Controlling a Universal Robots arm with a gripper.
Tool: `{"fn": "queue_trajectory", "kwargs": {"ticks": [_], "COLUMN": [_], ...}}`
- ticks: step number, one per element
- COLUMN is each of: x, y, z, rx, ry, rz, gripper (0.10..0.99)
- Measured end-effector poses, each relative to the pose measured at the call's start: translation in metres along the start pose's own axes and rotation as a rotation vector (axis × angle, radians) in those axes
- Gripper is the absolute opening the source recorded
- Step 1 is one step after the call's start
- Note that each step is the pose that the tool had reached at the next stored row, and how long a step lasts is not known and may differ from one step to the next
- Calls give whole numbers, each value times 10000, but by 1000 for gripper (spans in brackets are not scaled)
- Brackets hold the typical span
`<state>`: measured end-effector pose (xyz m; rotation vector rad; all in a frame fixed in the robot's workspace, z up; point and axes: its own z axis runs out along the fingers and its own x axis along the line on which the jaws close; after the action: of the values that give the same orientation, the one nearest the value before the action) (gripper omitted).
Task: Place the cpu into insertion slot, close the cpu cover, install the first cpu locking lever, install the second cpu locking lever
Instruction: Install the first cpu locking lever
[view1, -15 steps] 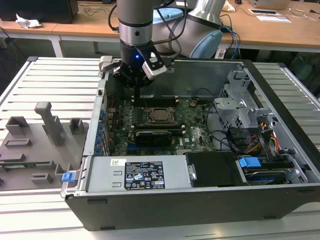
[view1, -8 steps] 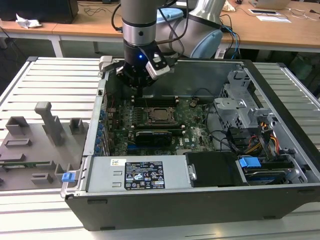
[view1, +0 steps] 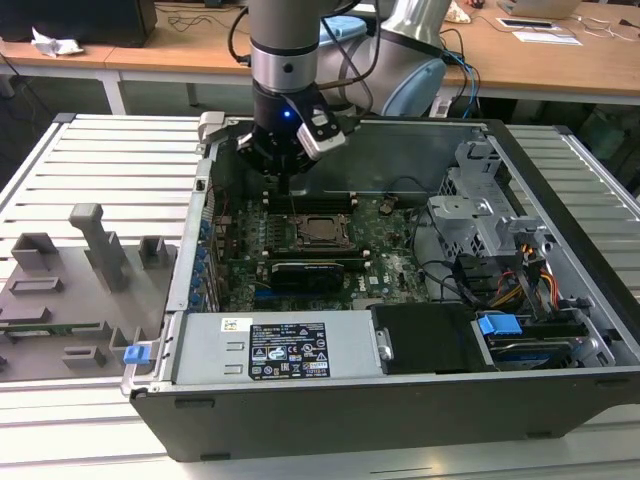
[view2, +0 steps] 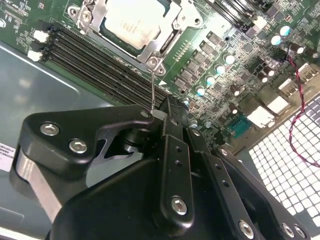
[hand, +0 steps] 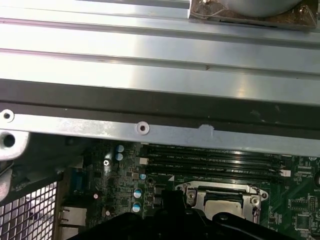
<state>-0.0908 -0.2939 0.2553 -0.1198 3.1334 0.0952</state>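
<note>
End effector (view2: 165, 112) pinched narrow on locking lever (view2: 153, 90) — cpu (view2: 131, 21) seated under cpu cover (view2: 97, 15).

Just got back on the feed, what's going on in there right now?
The gripper is down inside the open PC case, pinching the tip of a thin wire locking lever next to the cpu. The cpu is seated, and the cover looks down over its edges. The lever appears raised, not yet latched.
</note>
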Motion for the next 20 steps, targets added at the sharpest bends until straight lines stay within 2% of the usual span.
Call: {"fn": "queue_trajectory", "kwargs": {"ticks": [9,16,17,18,19,20], "x": [-146,-348,-359,-359,-360,-361], "y": [-11,-27,-29,-28,-30,-32], "z": [1,6,7,8,11,16], "rx": [-1,-1,-29,-149,-209,-231], "ry": [-1,-1,-13,-42,-54,-60], "rz": [2,-1,-1,-1,0,18], "gripper": [106,106,106,106,106,106]}}
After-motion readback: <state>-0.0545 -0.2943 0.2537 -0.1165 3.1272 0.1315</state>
